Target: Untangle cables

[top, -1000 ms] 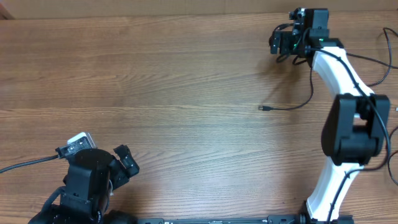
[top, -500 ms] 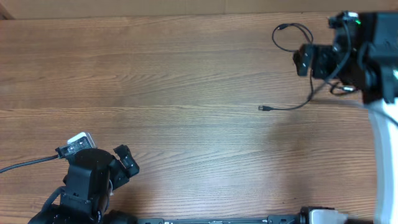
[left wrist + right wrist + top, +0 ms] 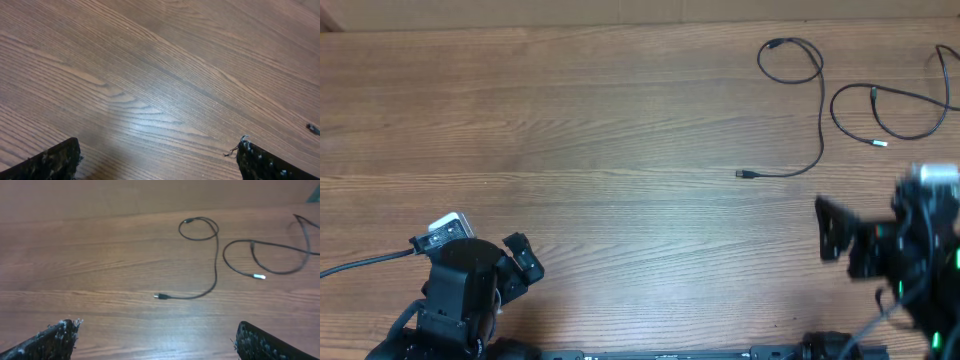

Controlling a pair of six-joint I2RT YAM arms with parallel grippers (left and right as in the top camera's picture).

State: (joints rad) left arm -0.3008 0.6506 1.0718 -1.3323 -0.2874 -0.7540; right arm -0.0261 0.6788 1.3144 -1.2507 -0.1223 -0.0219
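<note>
Right gripper (image 3: 157, 345) released, empty, near right | left gripper (image 3: 160, 162) released too | I'd move high, clear of black cable (image 3: 216, 255) and white-tipped cable (image 3: 224, 256), seemingly apart.

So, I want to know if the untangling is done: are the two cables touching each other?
Apart. The overhead view shows a narrow gap between the black-tipped cable and the white-tipped cable; the right wrist view agrees.

Table (image 3: 620, 120) mid-brown with darker streaked wood grain; inner cable (image 3: 821, 110) black throughout; outer cable (image 3: 224, 255) black, terminating in a white tip.
</note>
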